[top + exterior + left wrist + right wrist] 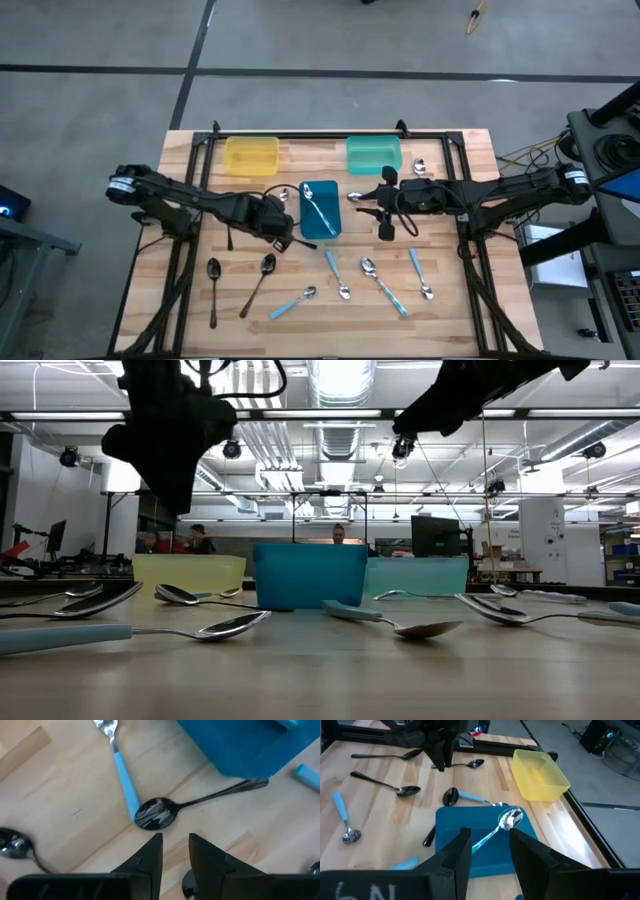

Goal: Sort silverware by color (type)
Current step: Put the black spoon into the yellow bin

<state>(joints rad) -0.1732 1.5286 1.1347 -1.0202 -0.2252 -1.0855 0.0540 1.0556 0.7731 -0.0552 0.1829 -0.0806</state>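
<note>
Now your left pincer (175,845) hangs well above the counter (450,300) with its fingers slightly parted and nothing between them. Just ahead of its tips lies a dark spoon (165,812), bowl toward the pincer and handle running under the corner of the blue tray (240,745). A blue-handled spoon (122,775) lies touching the dark spoon's bowl, pointing away from the pincer.

Your right pincer (487,847) hovers to the right of the blue tray, fingers apart and empty. Beyond its tips, one blue-handled spoon (495,830) rests inside that tray. Farther out past the tray you see the yellow tray (540,775), with the left arm beside it.

On the counter on the near side of both pincers, the other spoons lie scattered: two dark ones (214,285) on the left pincer's side, and several blue-handled ones (385,285) nearer the right pincer.
</note>
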